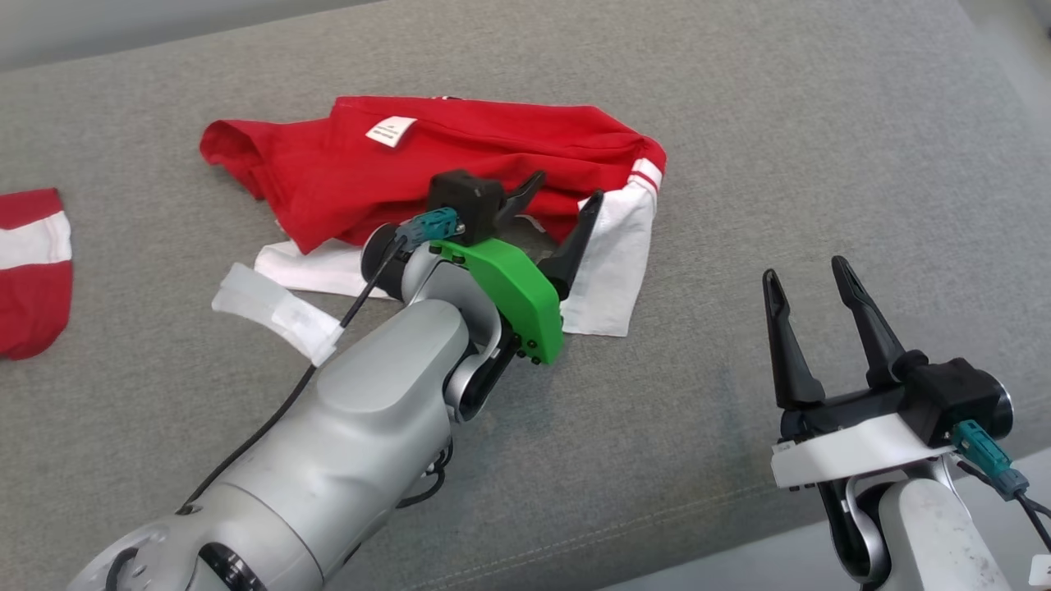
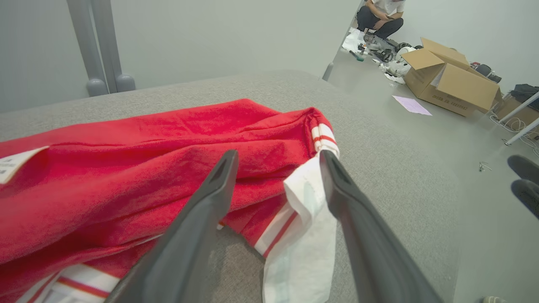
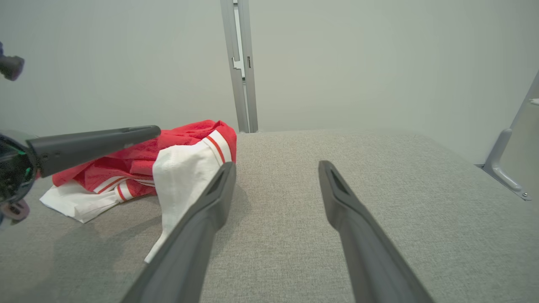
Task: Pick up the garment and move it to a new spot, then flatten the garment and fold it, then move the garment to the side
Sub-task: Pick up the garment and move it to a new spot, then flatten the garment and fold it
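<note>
Grey fabric surface (image 1: 739,123) bears red-white garment (image 1: 460,156) — and second cloth (image 1: 29,271).

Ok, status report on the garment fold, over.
Left gripper open over garment, holding nothing. Right gripper open, aside. Garment crumpled, unfolded. Another red cloth apart at left.

Garment (image 1: 460,156) lies on the padded surface (image 1: 780,123); left gripper (image 1: 566,187) above its near edge; right gripper (image 1: 805,269) well right.

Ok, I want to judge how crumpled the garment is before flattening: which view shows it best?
The head view: the whole red-and-white garment lies bunched on the grey surface, except where the left gripper crosses it. The left wrist view crops close on its red folds and white end; the right wrist view shows that end.
</note>
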